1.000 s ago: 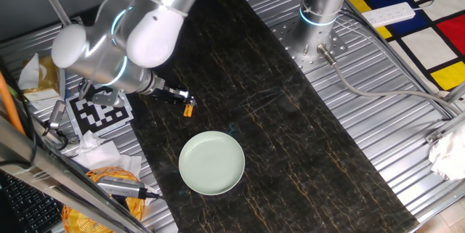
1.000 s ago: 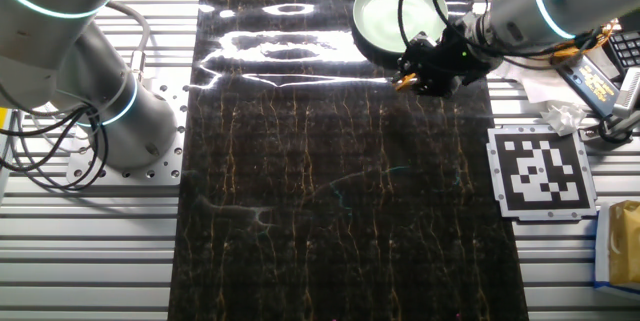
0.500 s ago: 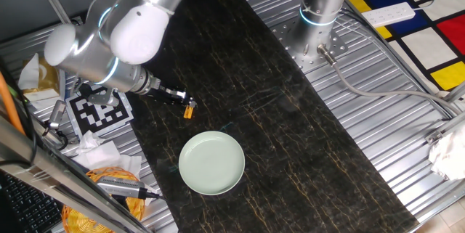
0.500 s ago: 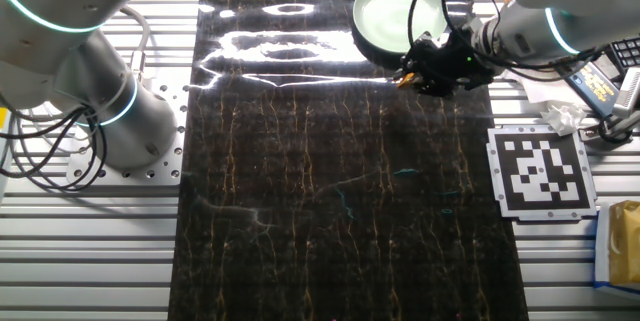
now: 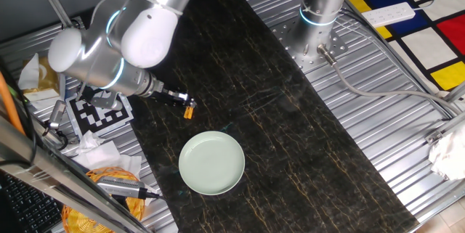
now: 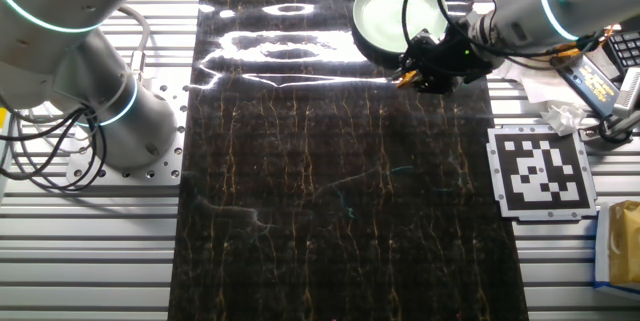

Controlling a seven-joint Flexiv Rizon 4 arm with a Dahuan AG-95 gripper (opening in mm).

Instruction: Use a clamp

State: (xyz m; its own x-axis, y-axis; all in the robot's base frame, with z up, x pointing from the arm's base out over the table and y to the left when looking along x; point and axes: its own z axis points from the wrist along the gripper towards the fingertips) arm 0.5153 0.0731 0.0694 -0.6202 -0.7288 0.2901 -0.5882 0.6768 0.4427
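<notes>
Left of centre in one fixed view, the gripper [image 5: 185, 103] was closed on the clamp [image 5: 189, 109] — just above the green plate [image 5: 211, 162]. It looked light, stiff and springy — best squeezed at its 2 handle ends.

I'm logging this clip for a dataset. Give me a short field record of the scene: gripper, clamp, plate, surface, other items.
gripper: low over the mat, fingers shut on the clamp
clamp: small, orange-yellow, at the fingertips; contact with the mat unclear
plate: pale green, empty, flat on the mat, apart from the clamp
surface: dark marbled mat on a ribbed metal table
other items: printed marker tag beside the mat
</notes>
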